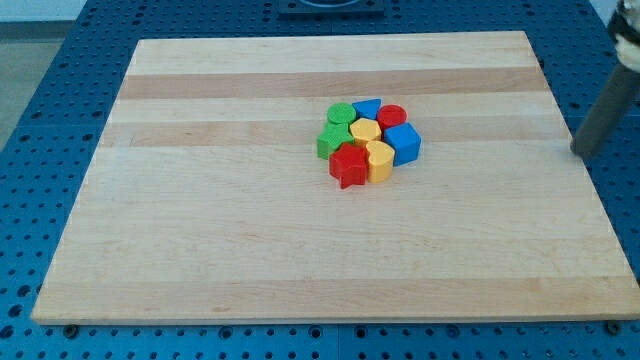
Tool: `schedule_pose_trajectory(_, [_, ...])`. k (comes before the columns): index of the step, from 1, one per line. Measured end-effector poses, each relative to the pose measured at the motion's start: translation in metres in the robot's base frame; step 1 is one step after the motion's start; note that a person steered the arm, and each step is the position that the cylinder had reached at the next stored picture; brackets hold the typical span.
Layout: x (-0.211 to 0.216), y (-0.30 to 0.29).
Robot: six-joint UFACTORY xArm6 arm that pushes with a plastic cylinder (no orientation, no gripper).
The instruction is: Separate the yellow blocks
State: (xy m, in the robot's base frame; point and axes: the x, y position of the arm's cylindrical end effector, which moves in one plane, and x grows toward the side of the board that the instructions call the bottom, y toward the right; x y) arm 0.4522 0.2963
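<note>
Gripper: none fitted; arm ends in a dark rod, so no jaw state applies. My tip [578, 150] sits at the view's right edge of the desk [200, 250], well apart from all blocks.

Blocks, one tight cluster near centre:
- yellow block, hexagonal [364, 130], in the middle;
- yellow block, rounded [380, 160], just below it, the two touching;
- green cylinder [341, 114];
- green block [329, 142];
- blue triangle [367, 107];
- red cylinder [391, 116];
- blue cube [403, 143];
- red star [348, 165].
</note>
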Motion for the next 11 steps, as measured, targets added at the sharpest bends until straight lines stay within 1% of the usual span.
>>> schedule_pose_trajectory(1, [0.037,-0.030])
schedule_pose_trajectory(3, [0.011,-0.133])
schedule_pose_trajectory(4, [0.005,-0.170])
schedule_pose_trajectory(7, [-0.012,-0.217])
schedule_pose_trajectory(9, [-0.031,-0.226])
schedule_pose_trajectory(11, [-0.031,-0.243])
